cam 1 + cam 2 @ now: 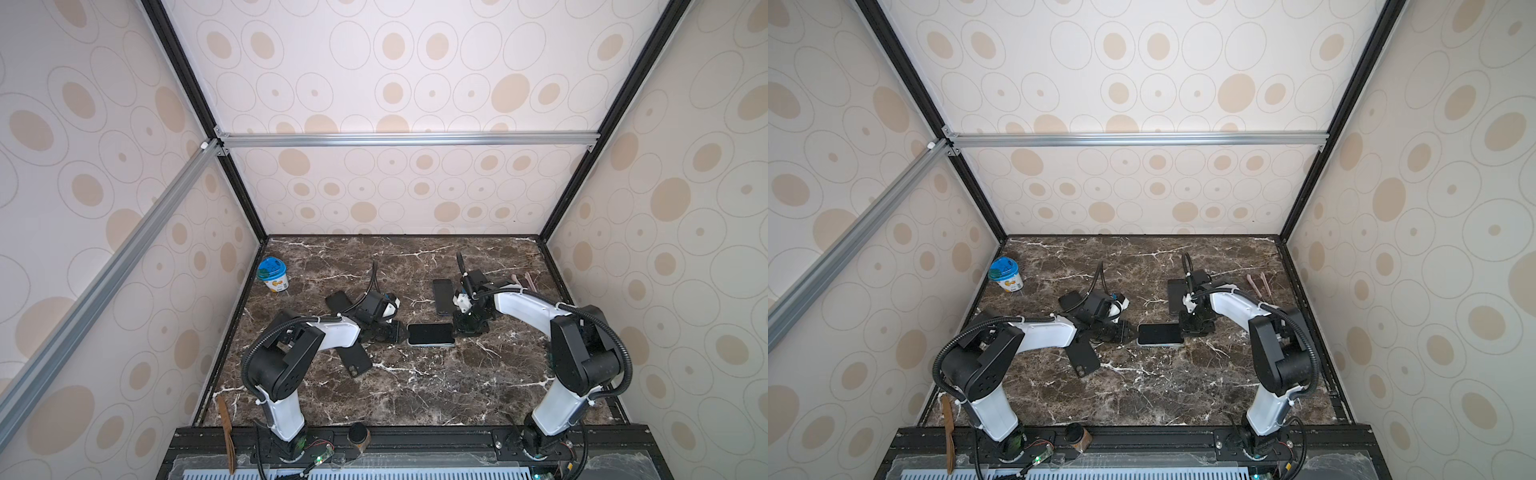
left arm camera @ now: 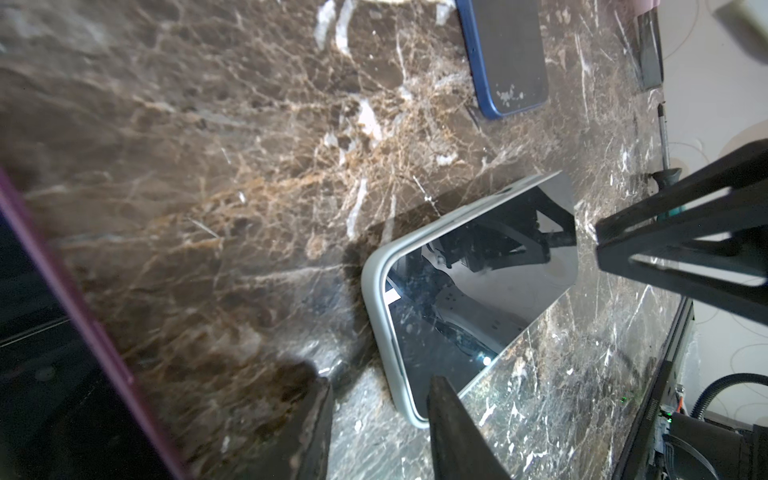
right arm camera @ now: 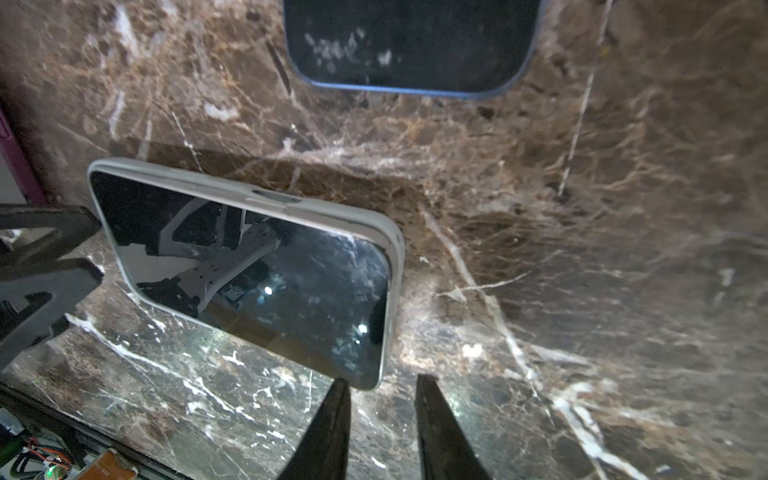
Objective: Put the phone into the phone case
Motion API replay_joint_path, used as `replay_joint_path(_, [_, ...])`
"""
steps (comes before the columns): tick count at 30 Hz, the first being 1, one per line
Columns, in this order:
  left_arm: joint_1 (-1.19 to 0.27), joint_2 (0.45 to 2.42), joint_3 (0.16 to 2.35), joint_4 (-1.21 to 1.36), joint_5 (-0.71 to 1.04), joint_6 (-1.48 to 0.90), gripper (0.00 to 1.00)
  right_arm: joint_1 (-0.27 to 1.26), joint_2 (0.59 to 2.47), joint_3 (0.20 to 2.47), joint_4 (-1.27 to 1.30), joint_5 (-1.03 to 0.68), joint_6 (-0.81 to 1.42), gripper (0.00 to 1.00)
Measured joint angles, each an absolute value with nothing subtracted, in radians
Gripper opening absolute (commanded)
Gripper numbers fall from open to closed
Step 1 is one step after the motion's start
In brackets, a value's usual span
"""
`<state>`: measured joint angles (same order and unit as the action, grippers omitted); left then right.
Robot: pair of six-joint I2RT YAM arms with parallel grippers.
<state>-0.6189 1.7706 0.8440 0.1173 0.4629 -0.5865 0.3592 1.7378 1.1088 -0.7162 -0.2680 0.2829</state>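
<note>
Dark brown marble worktop (image 1: 415,386) fills the floor of a booth papered with beige circles. At its centre, in both top views, lies the dark-screened phone (image 1: 430,333), flat and screen up, inside the pale grey soft-rimmed phone case (image 2: 376,291). In the wrist views the rim wraps one long edge and one short end. Along the other long edge I cannot tell whether the rim has come over the glass.

The left arm (image 1: 332,332) reaches in from the left of the frame and its left jaws stand parted just beside the phone's short end, grasping nothing. The right arm (image 1: 523,303) comes from the right. Its right jaws are also parted, by a narrower gap, with a corner of the case just ahead of them and nothing between them.

A blue-edged phone (image 1: 442,296) lies above and right of centre, a black case (image 1: 355,359) under the left arm, and a white tub with a blue lid (image 1: 272,274) at the upper left.

Insertion looks mostly done, so the step in hand seems to be seating the last edge. The next move likely calls for a downward press on the unseated side while the opposite end is steadied.
</note>
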Motion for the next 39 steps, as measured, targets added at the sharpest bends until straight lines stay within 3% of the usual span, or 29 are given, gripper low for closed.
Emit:
replay_joint_path(3, [-0.635,1.771,0.844,0.119,0.455,-0.599,0.37,0.359,1.746,1.089,-0.698,-0.282,0.290,0.20])
replay_joint_path(21, [-0.657,1.777,0.844,0.143,0.455,-0.653,0.32,0.362,1.756,1.066,-0.643,-0.321,0.314,0.18])
replay_joint_path(39, [-0.657,1.789,0.844,0.155,0.446,-0.659,0.28,0.432,1.786,1.102,-0.664,-0.231,0.348,0.18])
